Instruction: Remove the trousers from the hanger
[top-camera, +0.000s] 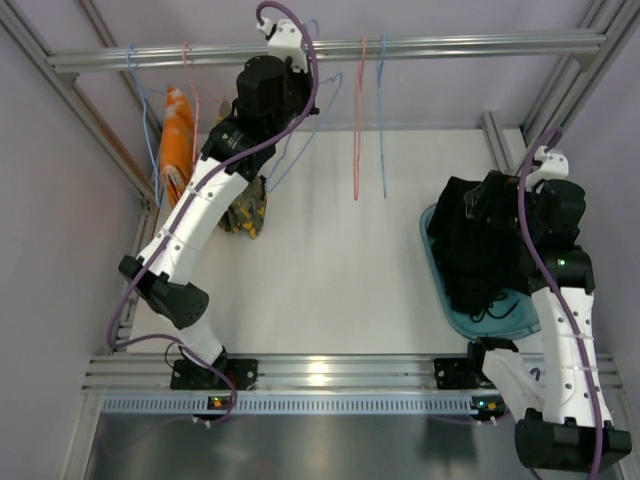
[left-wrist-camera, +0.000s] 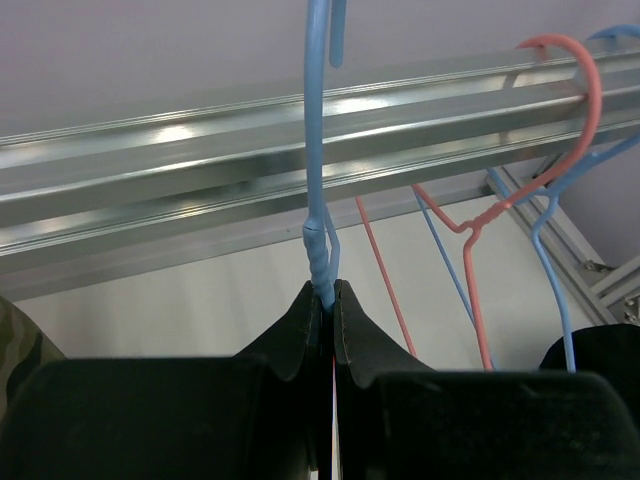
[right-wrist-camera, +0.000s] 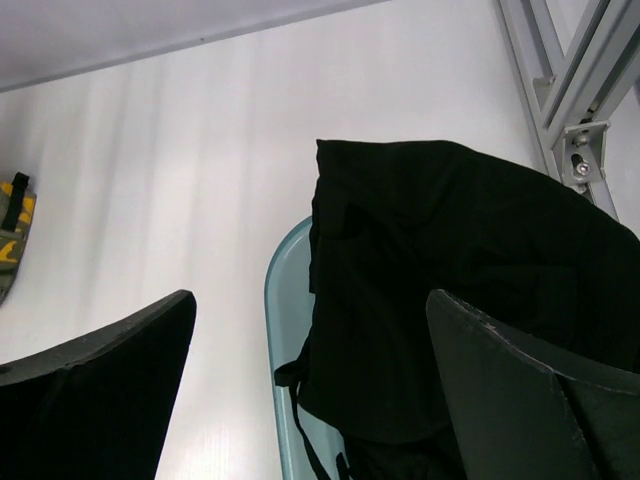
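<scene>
Left tool (left-wrist-camera: 328, 295): pressed together, pinching the twisted neck of a blue hanger (left-wrist-camera: 317, 150) right at the fingertips.
Blue hanger: its hook rises straight up from the left tool and curls above the metal rail (left-wrist-camera: 200, 160), its tip clear of it.
Rail: runs across just above and beyond the left tool.
Camouflage trousers (top-camera: 247, 210): below the left tool, beside that arm's forearm. An olive patch also shows at the lower left edge of the left wrist view. I cannot tell whether they lie on the table (top-camera: 340, 270) or hang.
Other hangers: a pink hanger (left-wrist-camera: 575, 100) and a second blue hanger (left-wrist-camera: 550, 250) are hooked on the rail to the right of the left tool, both bare.
Orange cloth (top-camera: 178, 135): hanging from the rail, off to the left of the left tool.
Right tool (right-wrist-camera: 310, 300): spread wide, its two dark fingers (right-wrist-camera: 100, 390) well apart and holding nothing.
Black trousers (right-wrist-camera: 450, 280): directly beneath the right tool, heaped on a teal tray (right-wrist-camera: 285, 330) and spilling over its far rim.
Tray: on the table under the right tool, its curved left edge showing between the fingers.
</scene>
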